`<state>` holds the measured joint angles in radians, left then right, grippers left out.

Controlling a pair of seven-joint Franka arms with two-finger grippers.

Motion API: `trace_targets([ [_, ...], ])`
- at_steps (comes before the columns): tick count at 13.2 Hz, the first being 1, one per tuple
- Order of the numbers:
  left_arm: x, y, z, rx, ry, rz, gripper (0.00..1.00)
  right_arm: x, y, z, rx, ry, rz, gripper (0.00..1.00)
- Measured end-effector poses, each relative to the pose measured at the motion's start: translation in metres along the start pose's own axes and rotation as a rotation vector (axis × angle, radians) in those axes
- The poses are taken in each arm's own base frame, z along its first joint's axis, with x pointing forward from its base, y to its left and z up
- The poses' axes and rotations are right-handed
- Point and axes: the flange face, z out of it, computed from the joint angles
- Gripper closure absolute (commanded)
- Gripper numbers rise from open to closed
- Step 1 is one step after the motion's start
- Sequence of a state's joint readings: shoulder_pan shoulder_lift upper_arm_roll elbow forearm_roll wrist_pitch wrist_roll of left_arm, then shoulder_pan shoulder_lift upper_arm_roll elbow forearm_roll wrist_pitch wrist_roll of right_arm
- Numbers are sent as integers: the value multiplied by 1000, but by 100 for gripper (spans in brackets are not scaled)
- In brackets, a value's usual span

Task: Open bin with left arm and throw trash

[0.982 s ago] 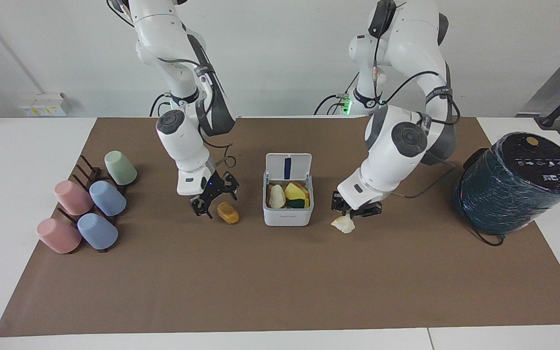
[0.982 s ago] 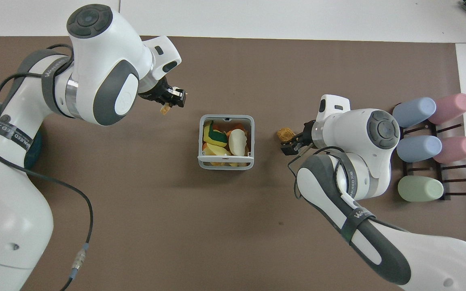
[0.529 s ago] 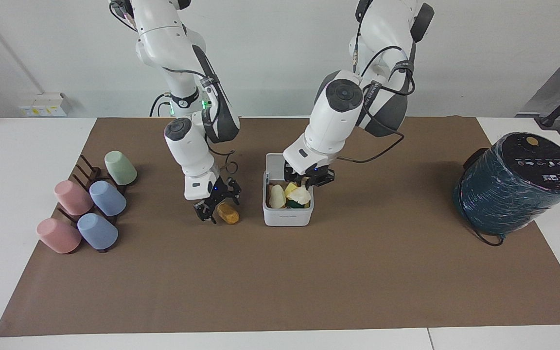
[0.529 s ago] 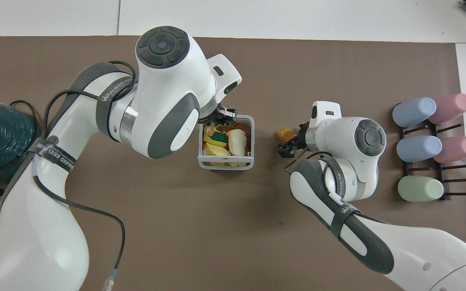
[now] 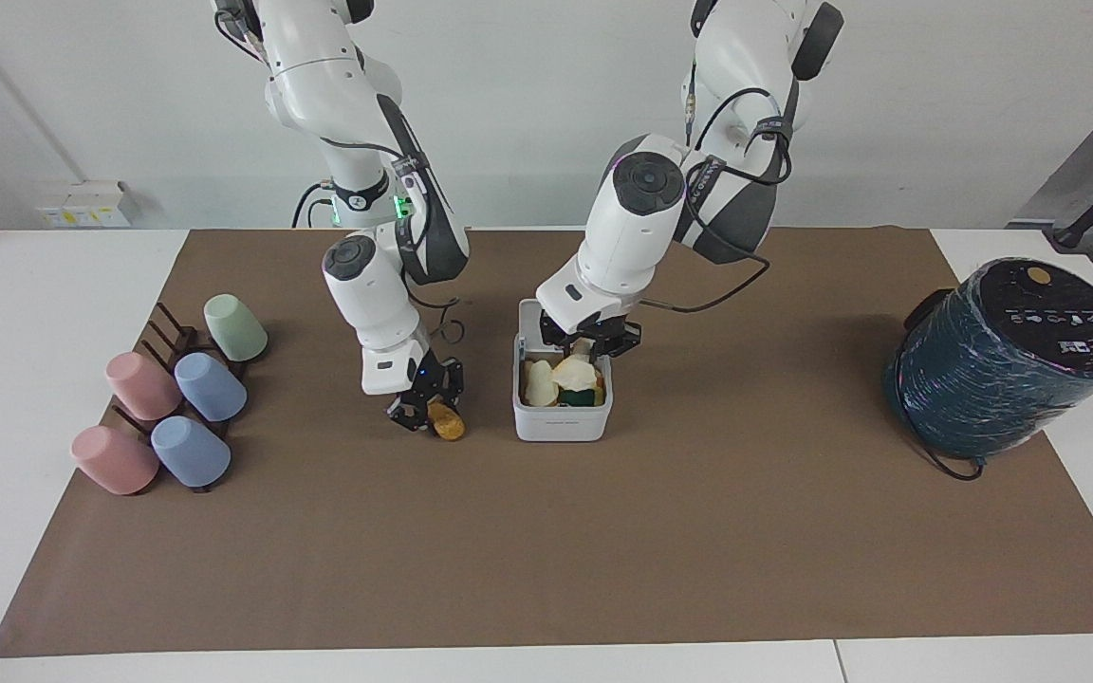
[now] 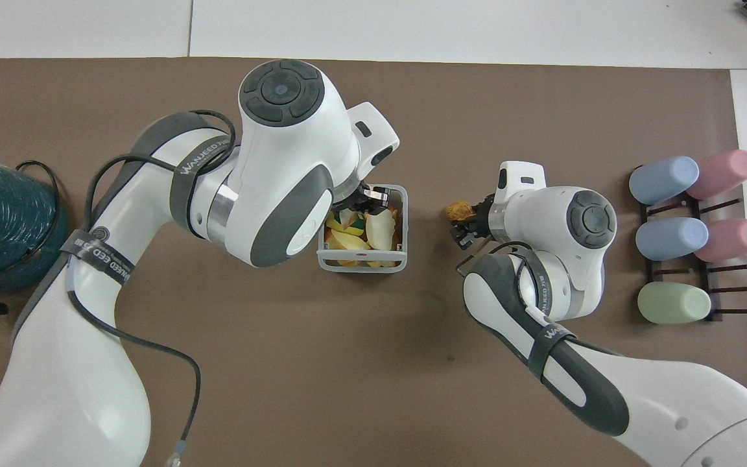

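Both views: right pincer point(image 5: 431, 417) point(image 6: 463, 224) at golden lump point(image 5: 449, 424) point(image 6: 457, 211)

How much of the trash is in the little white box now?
The bin is open and already holds several pieces. The left tool is over it, with the pale wedge still at its fingertips. The right tool is around the golden-brown lump, which is not in yet.

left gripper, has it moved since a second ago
Yes: the left gripper went from beside the bin, toward the teal cylinder, to over the open bin.
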<state>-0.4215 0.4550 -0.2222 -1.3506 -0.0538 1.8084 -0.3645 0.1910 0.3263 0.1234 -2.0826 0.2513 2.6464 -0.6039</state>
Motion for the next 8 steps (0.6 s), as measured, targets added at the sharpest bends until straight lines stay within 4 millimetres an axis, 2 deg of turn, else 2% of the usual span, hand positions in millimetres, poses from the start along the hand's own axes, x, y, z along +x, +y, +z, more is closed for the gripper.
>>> trace_targets([
  [2,-3,5,-1,0,1,-2,11,10,1,-13,10,-1,43,100],
  [5,-3,5,-3,1,4,-9,11,22,15,-47,10,11,87,100],
  [8,2,-11,-12,11,4,-37,12,31,33,-87,24,4,148,100],
])
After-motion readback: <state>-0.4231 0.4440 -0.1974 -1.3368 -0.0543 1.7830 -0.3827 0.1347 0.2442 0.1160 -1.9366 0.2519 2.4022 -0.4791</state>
